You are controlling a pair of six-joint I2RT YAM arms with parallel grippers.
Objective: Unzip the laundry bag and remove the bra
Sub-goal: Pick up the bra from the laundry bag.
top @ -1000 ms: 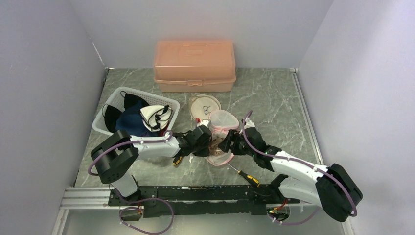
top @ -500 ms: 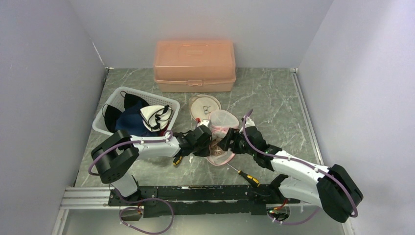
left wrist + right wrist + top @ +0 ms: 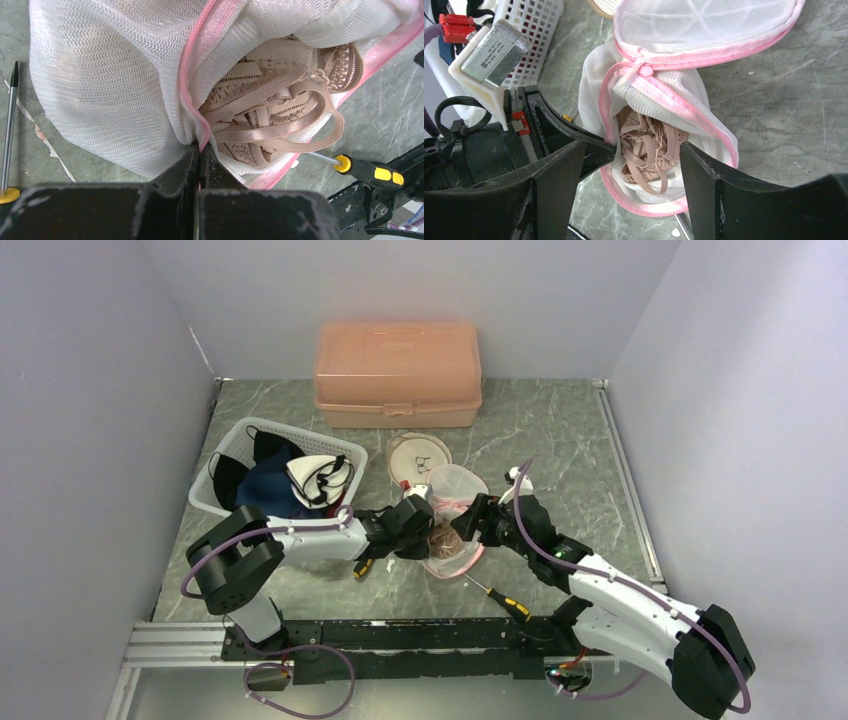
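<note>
The laundry bag (image 3: 457, 483) is white mesh with pink trim and lies at the table's middle, its zipper mouth gaping. The beige lace bra (image 3: 443, 540) shows through the opening, its straps spilling over the lower rim (image 3: 270, 110). My left gripper (image 3: 201, 150) is shut on the bag's pink edge at the left side of the mouth (image 3: 424, 530). Just right of the opening hovers my right gripper (image 3: 472, 525). In the right wrist view the right gripper (image 3: 630, 150) is open, its fingers on either side of the bra (image 3: 649, 145) and touching nothing.
A white basket (image 3: 225, 455) of dark clothes stands at the left. A peach plastic box (image 3: 398, 370) sits at the back, with a round flat item (image 3: 420, 455) before it. One yellow-handled screwdriver (image 3: 508, 602) lies near the bag's front; another (image 3: 362, 568) lies under the left arm.
My right arm has lifted and drawn slightly back to the right, still open over the bag mouth. The left gripper keeps its hold and has not moved.
</note>
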